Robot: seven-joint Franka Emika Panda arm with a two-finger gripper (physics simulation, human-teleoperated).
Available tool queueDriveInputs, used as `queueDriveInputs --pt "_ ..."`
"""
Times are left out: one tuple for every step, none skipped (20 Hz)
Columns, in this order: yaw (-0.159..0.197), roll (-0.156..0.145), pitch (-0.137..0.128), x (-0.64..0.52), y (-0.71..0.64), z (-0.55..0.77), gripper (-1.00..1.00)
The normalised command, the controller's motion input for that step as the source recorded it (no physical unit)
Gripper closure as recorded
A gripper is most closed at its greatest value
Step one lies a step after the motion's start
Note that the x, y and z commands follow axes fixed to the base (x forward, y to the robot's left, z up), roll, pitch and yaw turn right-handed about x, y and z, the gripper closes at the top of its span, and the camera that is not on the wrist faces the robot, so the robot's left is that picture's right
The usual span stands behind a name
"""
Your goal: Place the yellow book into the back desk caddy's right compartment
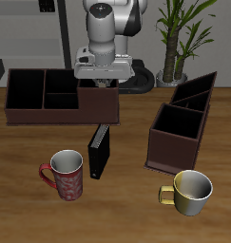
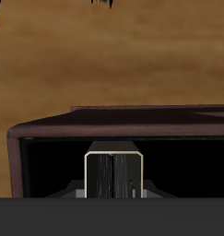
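Note:
My gripper hangs over the end section of the back desk caddy, the section nearest the table's middle. In the wrist view the gripper is shut on the yellow book. The book shows end-on, with a pale rim around a dark grey face. It hangs upright inside the black interior of that compartment, just behind the caddy's brown wall. In the exterior view the caddy's front wall hides most of the book.
A black book stands on the table in front of the long caddy. A red mug and a yellowish mug stand near the front edge. A taller brown caddy with slanted dividers stands to the side.

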Motion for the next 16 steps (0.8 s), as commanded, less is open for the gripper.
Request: queueDriveInputs --pt "-0.035 0.015 0.067 0.02 -0.01 -0.16 -1.0" --pt "-0.012 -0.017 0.02 -0.01 -0.01 -0.08 -1.0" --pt "0.021 0.029 0.007 0.09 -0.01 -0.05 -1.0" --pt "-0.028 0.005 0.034 0.05 -0.07 -0.06 -1.0" --pt "-0.024 -0.014 0.023 0.08 -0.07 0.01 -1.0" --pt "0.013 -0.017 -0.006 0.06 -0.07 0.02 -1.0" --pt "-0.008 -0.014 0.002 0.07 -0.07 0.04 -1.0" --pt "0.0 0.0 0.0 0.05 -0.01 0.0 -1.0" --pt "-0.011 -0.04 -0.017 0.04 -0.18 0.19 -1.0" --pt "0.003 -0.024 -0.027 0.02 -0.08 0.13 -1.0" --pt "-0.001 0.008 -0.003 0.09 -0.03 0.08 -1.0" --pt "0.0 0.0 0.0 0.0 0.0 0.0 -1.0" --pt "0.031 -0.009 -0.036 0.03 -0.03 0.16 -1.0" --pt "0.0 0.0 0.0 0.0 0.0 0.0 -1.0" --pt "0.0 0.0 0.0 0.0 0.0 0.0 -1.0" --pt "0.109 0.049 -0.091 0.2 -0.08 0.17 -1.0"
